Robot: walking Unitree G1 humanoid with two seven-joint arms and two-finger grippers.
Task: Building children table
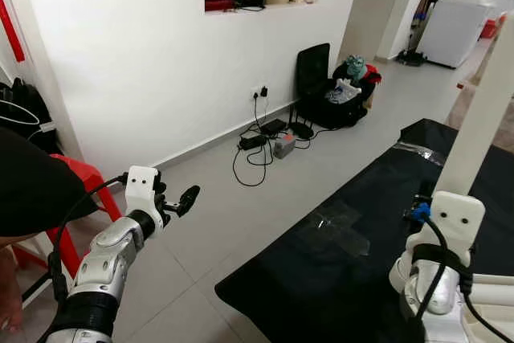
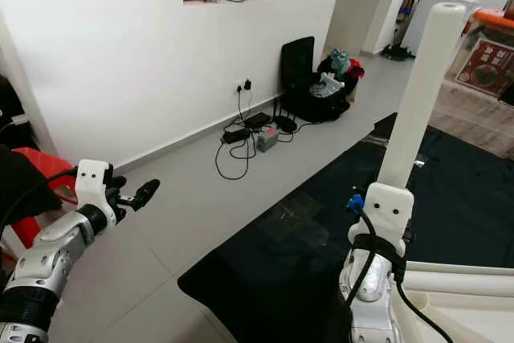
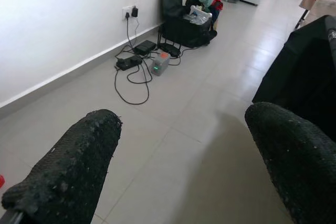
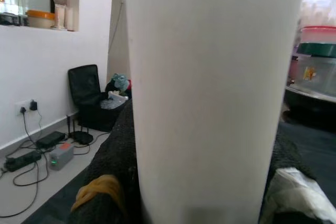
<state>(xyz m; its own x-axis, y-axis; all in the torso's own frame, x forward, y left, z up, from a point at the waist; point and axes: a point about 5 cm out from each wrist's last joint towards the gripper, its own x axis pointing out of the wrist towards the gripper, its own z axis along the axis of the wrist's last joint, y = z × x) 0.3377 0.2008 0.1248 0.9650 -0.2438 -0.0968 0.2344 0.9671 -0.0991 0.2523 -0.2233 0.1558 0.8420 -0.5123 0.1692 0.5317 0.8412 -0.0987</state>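
Note:
A long white table leg (image 2: pixel 419 90) stands upright at my right, above a black cloth (image 1: pixel 337 279) spread over a table. My right gripper (image 4: pixel 210 203) is shut on the leg's lower part, with black fingers (image 4: pixel 113 166) on both sides of it. White frame pieces (image 2: pixel 454 287) lie beside my right wrist at the bottom right. My left gripper (image 1: pixel 183 198) is held out in the air over the grey tiled floor on the left. It is open, its fingers (image 3: pixel 79 166) wide apart with nothing between them.
A red stool (image 1: pixel 80 178) and part of a person in black (image 1: pixel 28 190) are at the far left. Cables and a power strip (image 1: pixel 261 146) lie by the white wall. A black bag with clothes (image 1: pixel 333 90) stands further back.

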